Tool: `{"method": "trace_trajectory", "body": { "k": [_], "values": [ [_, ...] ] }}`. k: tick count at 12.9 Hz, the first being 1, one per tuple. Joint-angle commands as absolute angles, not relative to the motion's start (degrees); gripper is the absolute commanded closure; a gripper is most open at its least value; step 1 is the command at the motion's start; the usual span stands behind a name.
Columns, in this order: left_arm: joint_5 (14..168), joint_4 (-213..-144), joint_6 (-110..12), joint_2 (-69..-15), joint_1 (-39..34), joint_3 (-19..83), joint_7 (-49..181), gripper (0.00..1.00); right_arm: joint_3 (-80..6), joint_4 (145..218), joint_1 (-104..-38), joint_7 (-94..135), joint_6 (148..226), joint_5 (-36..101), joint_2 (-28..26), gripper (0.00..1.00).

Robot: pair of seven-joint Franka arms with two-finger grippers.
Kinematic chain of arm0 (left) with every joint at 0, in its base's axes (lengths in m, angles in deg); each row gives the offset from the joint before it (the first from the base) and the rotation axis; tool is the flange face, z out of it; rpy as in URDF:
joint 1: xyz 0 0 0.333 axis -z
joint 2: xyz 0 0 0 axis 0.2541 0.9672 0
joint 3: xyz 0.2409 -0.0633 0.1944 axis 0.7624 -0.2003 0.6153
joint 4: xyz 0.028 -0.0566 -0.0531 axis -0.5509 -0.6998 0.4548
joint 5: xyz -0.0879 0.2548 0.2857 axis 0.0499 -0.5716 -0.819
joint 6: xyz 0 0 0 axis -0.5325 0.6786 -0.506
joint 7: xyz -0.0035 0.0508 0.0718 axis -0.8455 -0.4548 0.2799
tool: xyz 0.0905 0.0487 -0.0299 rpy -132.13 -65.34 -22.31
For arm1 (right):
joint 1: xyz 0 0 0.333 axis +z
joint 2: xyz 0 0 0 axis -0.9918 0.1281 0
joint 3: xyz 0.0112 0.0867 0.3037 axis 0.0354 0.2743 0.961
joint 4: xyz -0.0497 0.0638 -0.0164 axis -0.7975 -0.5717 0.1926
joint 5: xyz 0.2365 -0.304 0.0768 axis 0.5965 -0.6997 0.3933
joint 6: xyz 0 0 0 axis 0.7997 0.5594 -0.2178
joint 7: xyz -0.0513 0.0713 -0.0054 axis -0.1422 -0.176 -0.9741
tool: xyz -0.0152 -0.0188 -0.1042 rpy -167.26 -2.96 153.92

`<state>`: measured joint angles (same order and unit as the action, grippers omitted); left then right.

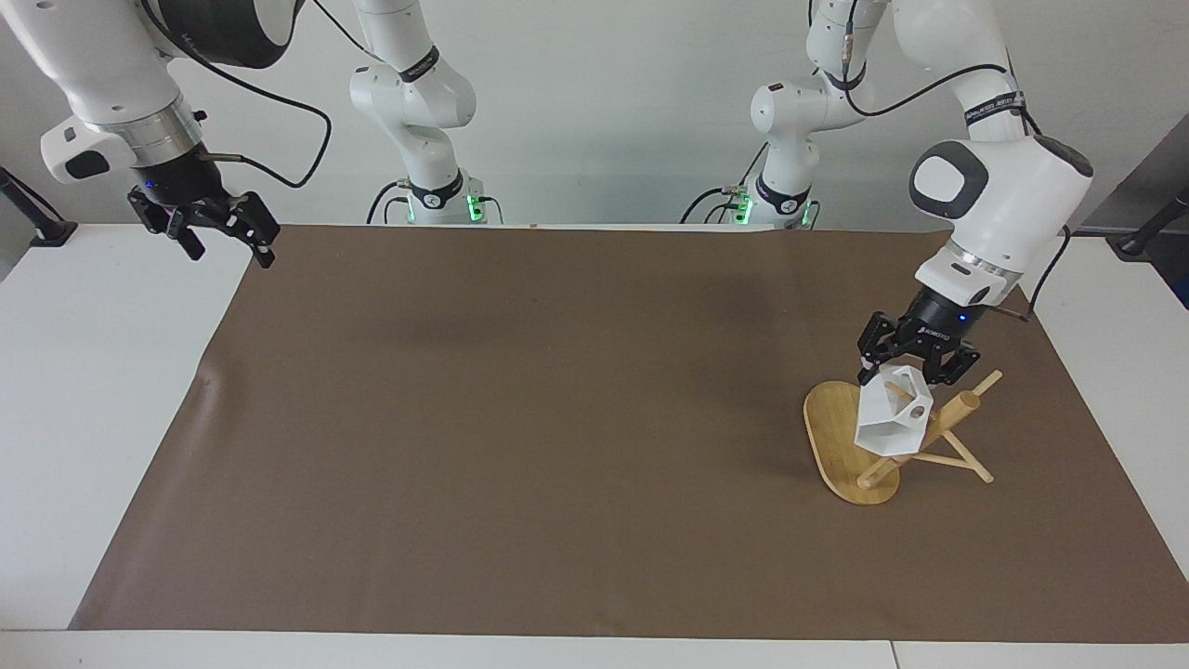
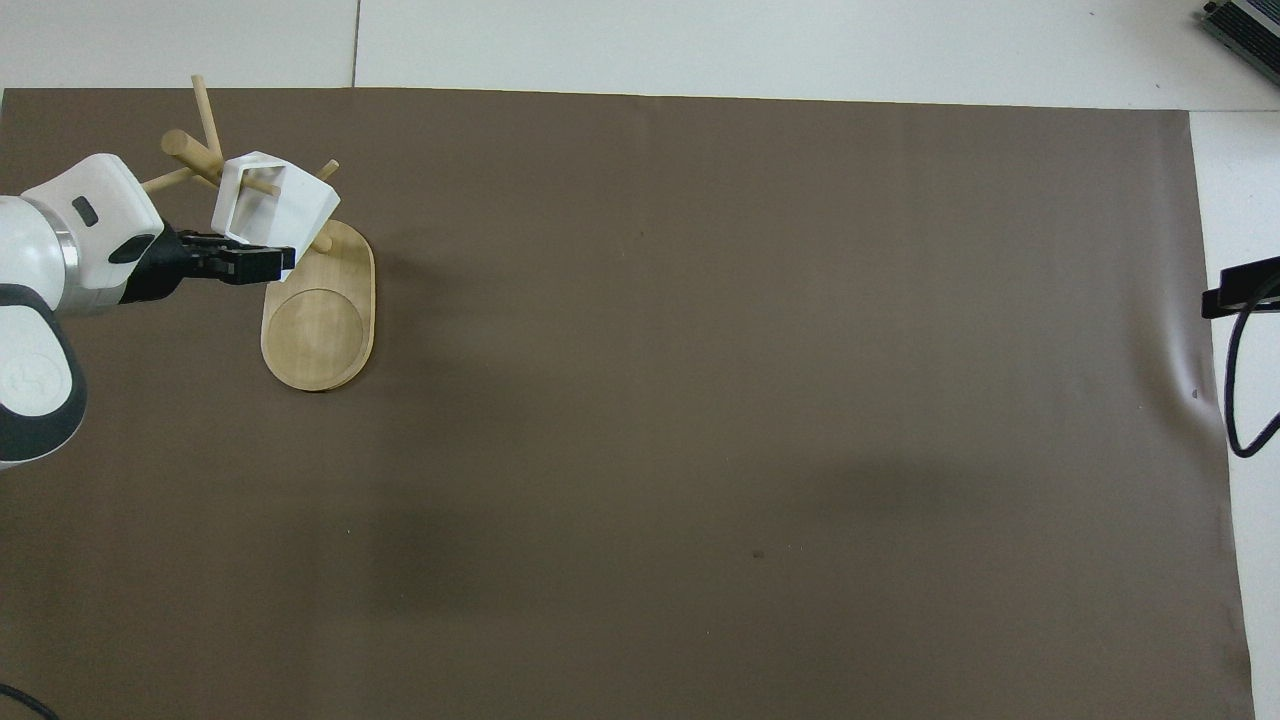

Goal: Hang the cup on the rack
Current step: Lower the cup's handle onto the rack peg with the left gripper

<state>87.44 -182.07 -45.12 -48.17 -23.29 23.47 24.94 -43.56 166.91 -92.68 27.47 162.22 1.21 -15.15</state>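
The white faceted cup (image 1: 892, 418) (image 2: 275, 195) hangs tilted on a thin peg of the bamboo rack (image 1: 833, 429) (image 2: 318, 330), which stands toward the left arm's end of the table. The peg passes through the hole in the cup's handle. My left gripper (image 1: 906, 373) (image 2: 278, 262) hovers just above the cup's upper edge, mostly open, and the cup has swung free of it. My right gripper (image 1: 223, 237) waits open and empty over the mat's corner at the right arm's end.
A brown mat (image 1: 557, 418) covers most of the table, with white tabletop (image 1: 102, 390) around it. The rack's thick post (image 1: 959, 409) and its other pegs lean away from the oval base. A black cable (image 2: 1240, 380) lies at the right arm's end.
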Motion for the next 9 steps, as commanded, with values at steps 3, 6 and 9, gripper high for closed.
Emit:
{"method": "trace_trajectory", "body": {
  "k": [3,6,9],
  "values": [
    [87.22,-180.25,-43.81,-47.19,-24.04,23.19,24.68,0.17,-43.78,168.39,-92.75,26.33,163.09,2.32,-15.88,0.00],
    [87.14,-179.99,-43.64,-47.19,-24.04,23.19,24.94,0.07,-43.70,168.48,-92.75,26.24,162.56,2.32,-15.96,0.00],
    [86.44,-179.55,-41.89,-47.71,-23.95,23.28,25.56,0.00,-43.70,168.48,-92.75,26.24,162.56,2.32,-15.97,0.00]
  ]
}}
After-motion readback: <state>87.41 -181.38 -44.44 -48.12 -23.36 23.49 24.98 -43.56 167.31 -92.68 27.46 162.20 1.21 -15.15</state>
